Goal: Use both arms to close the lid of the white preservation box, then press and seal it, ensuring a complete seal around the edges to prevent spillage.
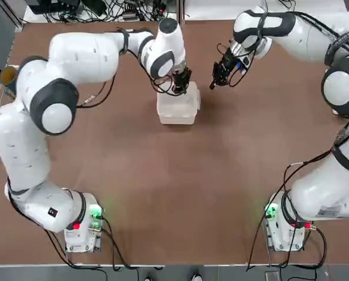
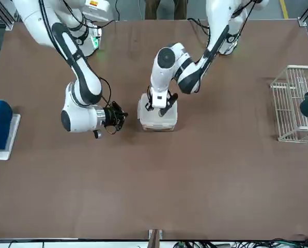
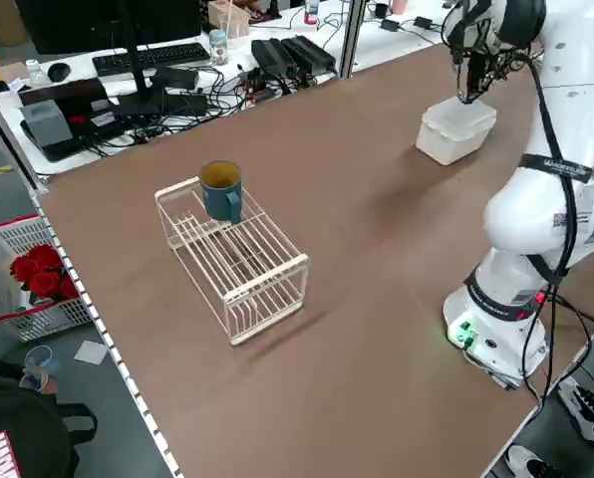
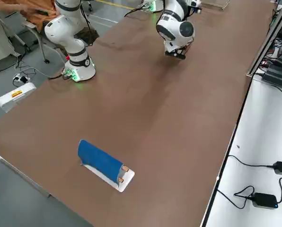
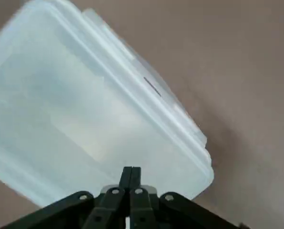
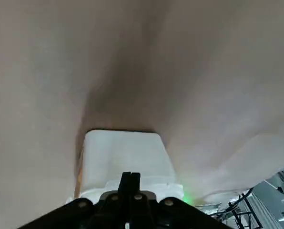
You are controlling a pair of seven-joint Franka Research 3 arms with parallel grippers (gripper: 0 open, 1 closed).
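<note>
Top view: left end effector shut above lidded white box.

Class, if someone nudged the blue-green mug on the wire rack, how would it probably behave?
The mug would probably keep its shape, since its wall looks rigid. It might tip or slide off, standing near the end of the rack. If toppled, its round side could roll until the handle caught.

The small, rounded white preservation box is sitting upright in the upper middle of the top view's frame. Its flat, translucent white lid is lying over the top, covering it. In the left wrist view, a side latch flap is showing beyond the lid's raised rim, upper centre.
</note>
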